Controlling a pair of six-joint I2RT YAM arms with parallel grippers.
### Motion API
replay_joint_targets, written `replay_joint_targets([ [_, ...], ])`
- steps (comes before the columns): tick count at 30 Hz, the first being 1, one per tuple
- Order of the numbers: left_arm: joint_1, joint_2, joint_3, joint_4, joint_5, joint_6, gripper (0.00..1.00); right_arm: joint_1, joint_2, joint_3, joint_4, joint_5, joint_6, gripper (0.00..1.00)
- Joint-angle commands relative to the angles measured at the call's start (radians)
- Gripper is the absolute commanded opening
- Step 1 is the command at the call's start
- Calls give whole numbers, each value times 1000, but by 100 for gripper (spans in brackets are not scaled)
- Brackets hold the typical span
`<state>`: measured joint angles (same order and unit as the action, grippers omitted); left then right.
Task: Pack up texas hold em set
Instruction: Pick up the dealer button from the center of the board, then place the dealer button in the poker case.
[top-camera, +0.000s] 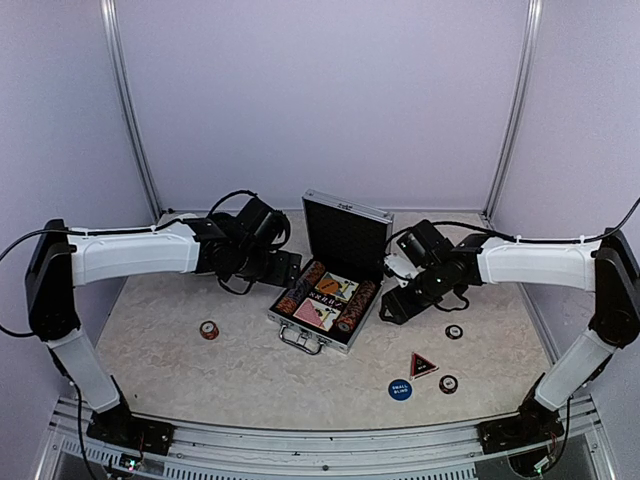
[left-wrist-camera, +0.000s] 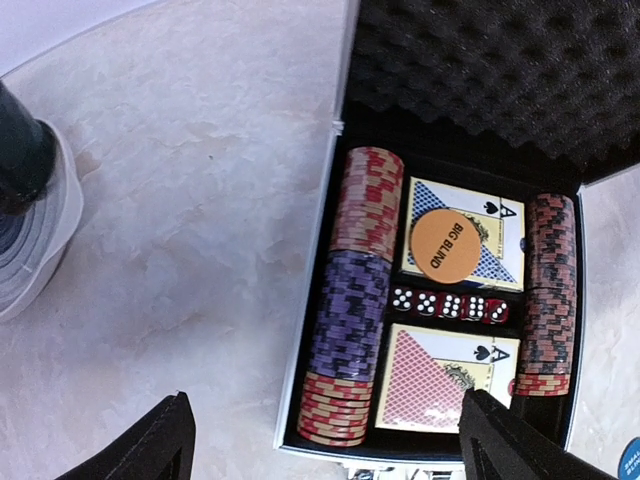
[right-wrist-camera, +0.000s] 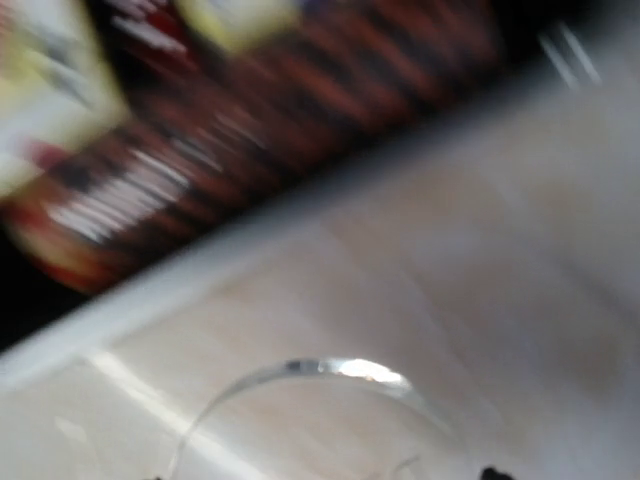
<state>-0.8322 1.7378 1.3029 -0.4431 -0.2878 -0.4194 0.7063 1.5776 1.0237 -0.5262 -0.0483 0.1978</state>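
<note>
The silver case (top-camera: 283, 322) lies open mid-table with its black-lined lid (top-camera: 345, 235) upright. The left wrist view shows striped chip rows (left-wrist-camera: 350, 310), two card decks (left-wrist-camera: 445, 375), a row of red dice (left-wrist-camera: 450, 306) and an orange BIG BLIND button (left-wrist-camera: 445, 243) on the far deck. My left gripper (top-camera: 285, 268) (left-wrist-camera: 330, 440) hangs open and empty over the case's left edge. My right gripper (top-camera: 395, 300) (right-wrist-camera: 320, 475) is low beside the case's right wall (right-wrist-camera: 200, 275). That view is blurred: a striped chip row, the case's edge, dark fingertip specks (right-wrist-camera: 490, 472) far apart and a faint clear arc (right-wrist-camera: 330, 370) show.
Loose on the table are a red-orange chip (top-camera: 208, 329), a small round button (top-camera: 454, 331), a triangle marker (top-camera: 423, 365), a blue SMALL BLIND button (top-camera: 400, 390) and another round button (top-camera: 448, 383). A dark-green mug (left-wrist-camera: 20, 150) on a plate stands left of the case.
</note>
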Motion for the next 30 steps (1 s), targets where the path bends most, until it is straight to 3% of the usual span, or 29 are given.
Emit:
replay_joint_targets([
  [1,42,-104,-56,46,6,-39,91,89,51,134,-9,19,-25,50],
  [8,117,-227,-148,69,8,-61,91,169,218,348,-30,83,-90,50],
  [17,124,-319,-173,54,-15,-55,91,176,445,584,-89,199,-185,49],
  [30,111,-311,-173,57,-17,-43,91,124,578,736,-121,218,-259,51],
])
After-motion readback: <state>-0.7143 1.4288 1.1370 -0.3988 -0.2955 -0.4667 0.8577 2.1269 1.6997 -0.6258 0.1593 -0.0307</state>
